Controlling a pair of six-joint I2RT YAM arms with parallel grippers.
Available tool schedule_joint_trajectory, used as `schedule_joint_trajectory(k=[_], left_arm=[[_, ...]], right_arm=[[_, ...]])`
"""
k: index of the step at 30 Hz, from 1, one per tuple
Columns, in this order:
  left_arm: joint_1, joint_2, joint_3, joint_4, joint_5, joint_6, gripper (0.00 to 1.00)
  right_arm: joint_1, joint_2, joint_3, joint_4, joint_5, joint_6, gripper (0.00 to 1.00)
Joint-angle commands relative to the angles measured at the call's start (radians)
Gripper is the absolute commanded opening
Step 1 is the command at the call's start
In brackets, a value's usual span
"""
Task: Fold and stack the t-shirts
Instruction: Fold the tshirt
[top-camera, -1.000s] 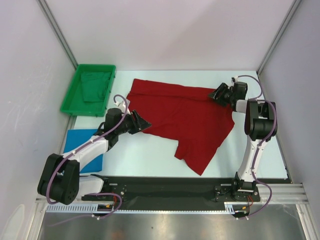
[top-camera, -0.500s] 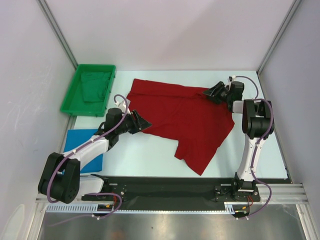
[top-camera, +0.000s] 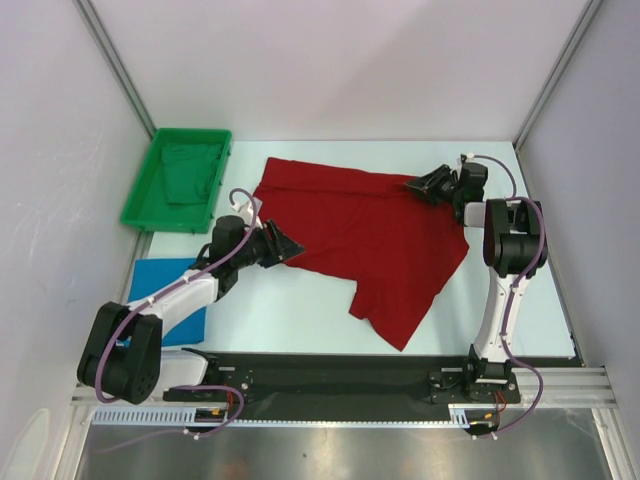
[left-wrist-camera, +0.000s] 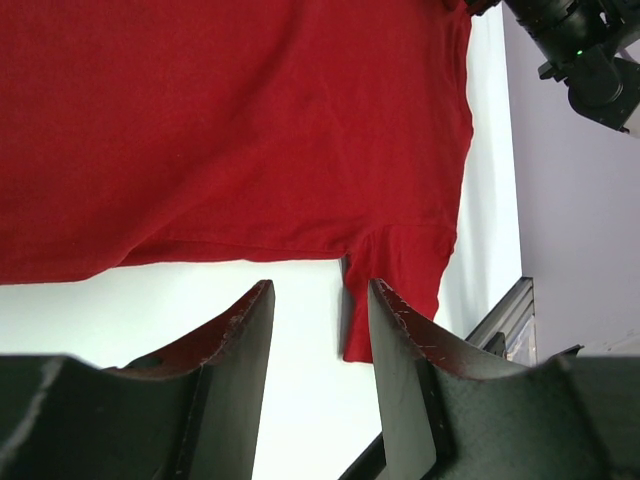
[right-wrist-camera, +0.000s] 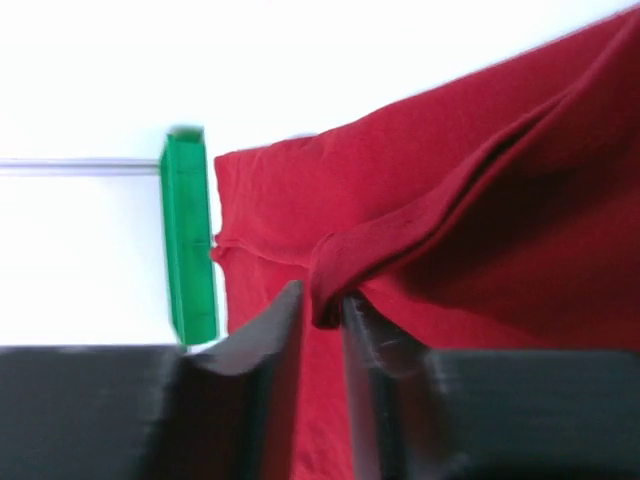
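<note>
The deep red t-shirt (top-camera: 370, 240) lies spread flat in the middle of the table. My right gripper (top-camera: 420, 187) is at its far right edge. In the right wrist view the fingers of that gripper (right-wrist-camera: 322, 300) are shut on a rolled fold of the red hem (right-wrist-camera: 335, 275). My left gripper (top-camera: 285, 247) rests at the shirt's left edge. Seen from the left wrist, this gripper (left-wrist-camera: 320, 290) is open with mostly bare table between the fingers, and the red cloth (left-wrist-camera: 250, 130) lies just ahead. The bright blue t-shirt (top-camera: 150, 272) lies folded at the near left, partly under my left arm.
A green tray (top-camera: 140, 180) holding a green cloth (top-camera: 190, 170) stands at the far left, and its rim (right-wrist-camera: 188, 240) shows in the right wrist view. White walls enclose the table on three sides. A black rail (top-camera: 330, 375) runs along the near edge.
My right gripper has shifted a little left along the shirt's far edge and its jaws have closed on the hem. The left arm has not moved.
</note>
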Motion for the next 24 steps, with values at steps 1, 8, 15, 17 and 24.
schedule_joint_trajectory(k=[1, 8, 15, 17, 24], left_arm=[[-0.008, 0.008, 0.011, 0.048, 0.022, -0.004, 0.48], [-0.007, 0.010, 0.019, 0.044, 0.016, -0.001, 0.48], [-0.007, 0.016, 0.023, 0.025, 0.009, 0.010, 0.51], [-0.007, 0.026, 0.029, 0.024, 0.014, 0.011, 0.53], [-0.022, 0.161, 0.098, 0.068, 0.078, 0.002, 0.66]], right_arm=[[-0.001, 0.007, 0.013, 0.033, 0.009, 0.022, 0.18], [0.043, -0.093, -0.056, -0.047, 0.072, 0.042, 0.00], [0.175, -0.260, -0.248, -0.096, 0.276, 0.136, 0.01], [0.213, -0.303, -0.315, -0.091, 0.339, 0.168, 0.06], [0.257, -0.488, -0.497, -0.091, 0.347, 0.152, 0.63]])
